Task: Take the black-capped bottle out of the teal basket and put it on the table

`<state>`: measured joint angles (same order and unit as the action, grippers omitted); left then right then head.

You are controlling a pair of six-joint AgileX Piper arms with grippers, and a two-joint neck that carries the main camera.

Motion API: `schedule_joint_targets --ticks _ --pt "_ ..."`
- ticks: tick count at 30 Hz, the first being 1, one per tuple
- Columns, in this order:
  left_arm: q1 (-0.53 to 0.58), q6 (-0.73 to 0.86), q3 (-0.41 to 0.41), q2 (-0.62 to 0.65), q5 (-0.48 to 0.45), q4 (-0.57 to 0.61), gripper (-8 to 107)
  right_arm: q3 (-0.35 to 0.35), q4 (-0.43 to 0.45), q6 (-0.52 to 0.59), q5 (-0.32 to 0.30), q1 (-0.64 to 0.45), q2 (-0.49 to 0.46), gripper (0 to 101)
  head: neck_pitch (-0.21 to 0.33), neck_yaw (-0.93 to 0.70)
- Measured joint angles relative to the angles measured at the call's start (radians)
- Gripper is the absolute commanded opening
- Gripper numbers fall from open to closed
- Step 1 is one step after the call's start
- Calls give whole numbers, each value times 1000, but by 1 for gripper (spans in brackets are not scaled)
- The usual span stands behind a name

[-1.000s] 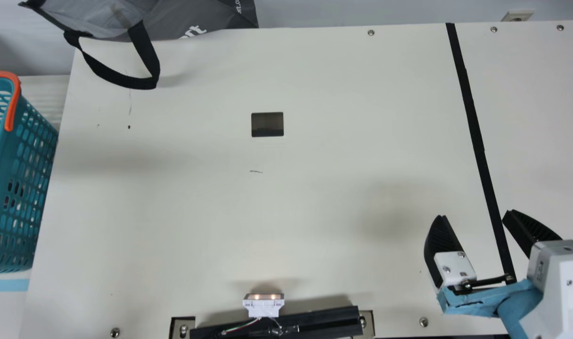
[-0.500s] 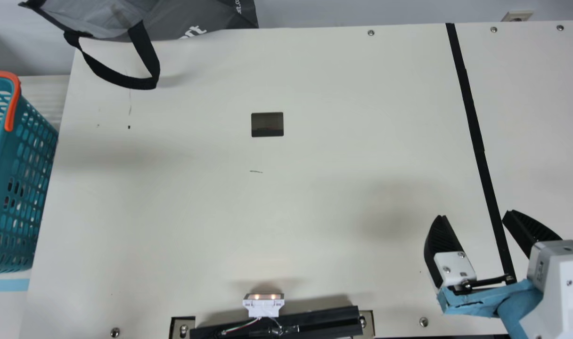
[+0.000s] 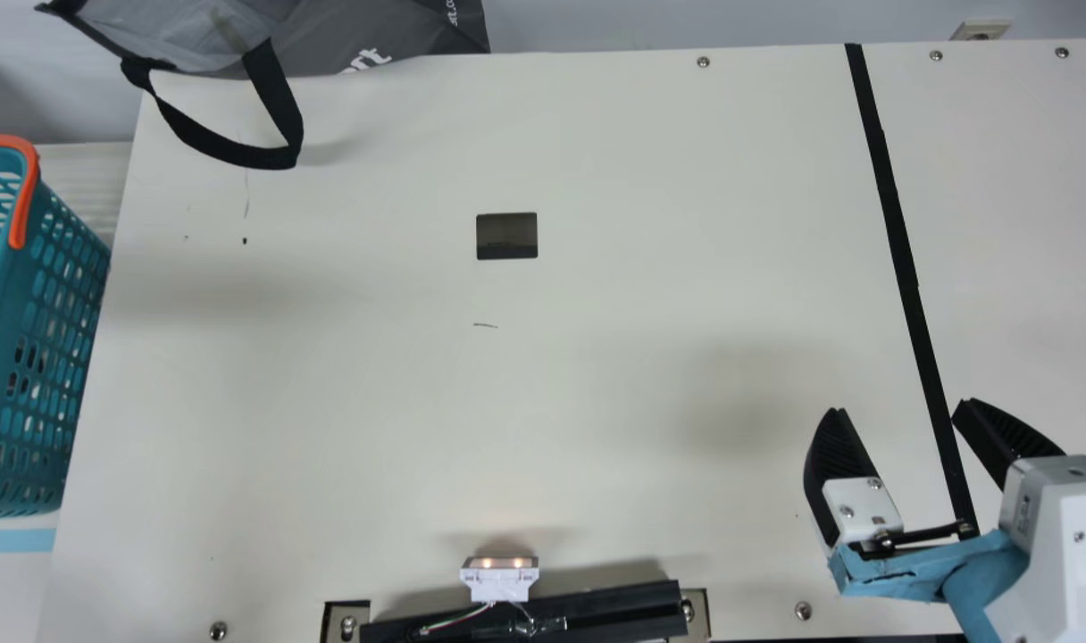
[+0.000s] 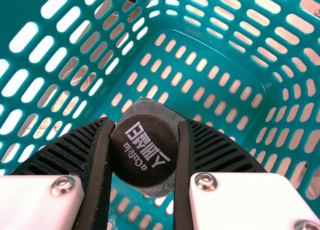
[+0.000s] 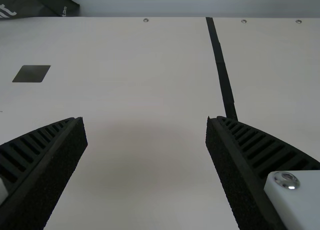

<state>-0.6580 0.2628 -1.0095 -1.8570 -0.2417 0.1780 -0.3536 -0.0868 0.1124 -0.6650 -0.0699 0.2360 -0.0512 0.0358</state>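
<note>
Beyond the left edge of the cream table [image 3: 525, 393] stands the teal basket [image 3: 47, 330] in the main view. In the left wrist view the black-capped bottle [image 4: 145, 150] is upright inside the teal basket [image 4: 220, 45], seen from above, with my left gripper [image 4: 144, 132] shut on it, a finger at either side of the cap. My right gripper [image 3: 900, 406] is over the table's near right part in the main view, its fingers wide apart. The right wrist view likewise has my right gripper [image 5: 147, 120] open, with nothing between its fingers.
A grey bag [image 3: 364, 36] with a black strap [image 3: 279, 107] lies at the table's back left. Orange handles [image 3: 27, 192] are on the basket's rim. A black rail with a small light module [image 3: 498, 580] sits at the near edge.
</note>
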Motion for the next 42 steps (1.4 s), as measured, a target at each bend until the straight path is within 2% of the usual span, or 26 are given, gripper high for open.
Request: schedule_joint_targets --ticks 16,42 --pt "13 41 1 40 -3 34 0 0 0 0 0 0 0 91 -5 0" --pt "29 235 14 348 -118 267 0 0 0 0 1 0 0 91 0 0"
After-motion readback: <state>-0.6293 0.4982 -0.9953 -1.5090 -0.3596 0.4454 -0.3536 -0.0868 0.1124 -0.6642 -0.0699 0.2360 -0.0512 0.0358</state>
